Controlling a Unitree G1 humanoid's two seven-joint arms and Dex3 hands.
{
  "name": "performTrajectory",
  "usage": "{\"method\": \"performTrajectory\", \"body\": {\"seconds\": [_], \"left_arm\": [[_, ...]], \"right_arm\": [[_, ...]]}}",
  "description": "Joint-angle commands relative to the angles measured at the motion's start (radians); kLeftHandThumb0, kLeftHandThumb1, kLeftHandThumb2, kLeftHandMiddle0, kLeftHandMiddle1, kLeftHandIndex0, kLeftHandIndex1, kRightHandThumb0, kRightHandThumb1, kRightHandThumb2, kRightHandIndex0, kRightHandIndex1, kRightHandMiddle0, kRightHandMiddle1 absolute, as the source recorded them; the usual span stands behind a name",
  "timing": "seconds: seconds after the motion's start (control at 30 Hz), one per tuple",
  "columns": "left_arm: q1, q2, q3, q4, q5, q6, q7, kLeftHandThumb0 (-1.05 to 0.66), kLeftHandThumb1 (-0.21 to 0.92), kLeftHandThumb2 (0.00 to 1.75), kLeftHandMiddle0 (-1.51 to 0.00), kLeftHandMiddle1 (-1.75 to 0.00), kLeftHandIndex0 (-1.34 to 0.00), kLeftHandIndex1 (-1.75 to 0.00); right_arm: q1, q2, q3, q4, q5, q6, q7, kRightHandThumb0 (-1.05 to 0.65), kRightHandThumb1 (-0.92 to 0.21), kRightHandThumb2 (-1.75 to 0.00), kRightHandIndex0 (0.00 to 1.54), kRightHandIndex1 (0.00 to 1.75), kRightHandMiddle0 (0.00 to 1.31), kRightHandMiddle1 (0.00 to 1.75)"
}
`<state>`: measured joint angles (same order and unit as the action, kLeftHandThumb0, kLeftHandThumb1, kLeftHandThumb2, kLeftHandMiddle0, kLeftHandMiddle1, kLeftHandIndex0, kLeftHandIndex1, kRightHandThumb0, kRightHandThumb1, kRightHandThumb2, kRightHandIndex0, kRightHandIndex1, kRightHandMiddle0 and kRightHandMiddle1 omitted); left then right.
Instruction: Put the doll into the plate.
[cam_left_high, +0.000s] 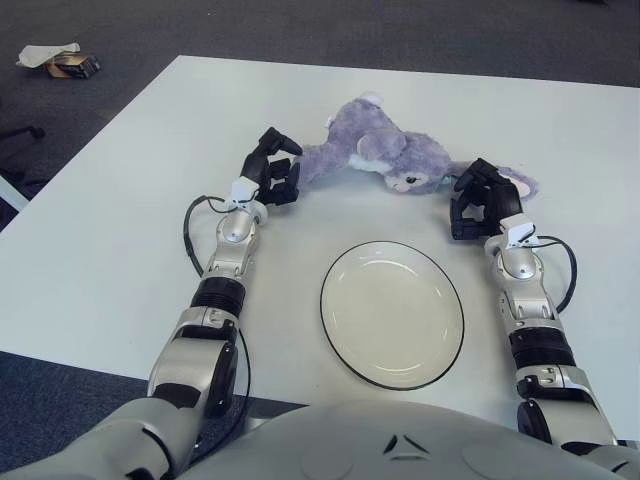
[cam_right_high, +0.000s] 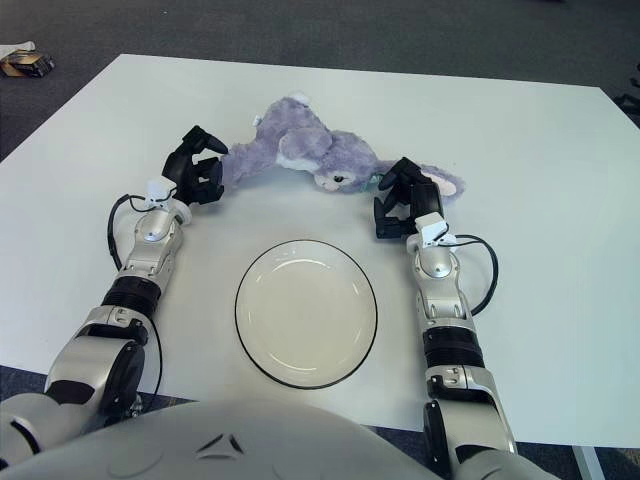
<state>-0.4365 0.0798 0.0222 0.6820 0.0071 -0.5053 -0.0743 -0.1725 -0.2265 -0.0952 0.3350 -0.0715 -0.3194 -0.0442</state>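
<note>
Silver arms (cam_left_high: 228, 262) — black fingers (cam_left_high: 275, 150)

Both views come from the robot's head, looking forward and down over its own chest and arms at the white table (cam_left_high: 120, 200), close enough that the tabletop fills most of each picture. They sit side by side and share nearly the whole scene: the plate (cam_left_high: 392, 313), the doll (cam_left_high: 385, 155) and both forearms. The left eye catches more floor, with what may be a small box (cam_left_high: 72, 65), at far left
</note>
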Motion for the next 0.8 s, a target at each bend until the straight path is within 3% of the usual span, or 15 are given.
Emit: {"method": "performTrajectory", "body": {"seconds": [0.0,0.37,0.77], "left_arm": [[0.133,-0.011,-0.008,0.086,0.015,0.008,0.004,-0.4,0.57,1.0,-1.07,-1.75,-0.41,-1.75],[0.137,-0.014,-0.012,0.081,0.025,0.002,0.015,-0.41,0.56,1.01,-1.07,-1.75,-0.42,-1.75],[0.133,-0.016,-0.013,0.083,0.017,0.011,0.003,-0.41,0.56,1.01,-1.04,-1.75,-0.42,-1.75]], "right_arm": [[0.085,0.018,0.005,0.06,-0.007,0.005,-0.001,-0.01,-0.04,-1.63,0.84,1.75,0.6,1.7],[0.088,0.014,0.006,0.066,-0.024,-0.019,-0.019,-0.01,-0.03,-1.63,0.84,1.75,0.61,1.68],[0.088,0.006,0.017,0.101,-0.098,-0.153,-0.11,-0.01,-0.09,-1.58,0.81,1.75,0.55,1.71]]}}
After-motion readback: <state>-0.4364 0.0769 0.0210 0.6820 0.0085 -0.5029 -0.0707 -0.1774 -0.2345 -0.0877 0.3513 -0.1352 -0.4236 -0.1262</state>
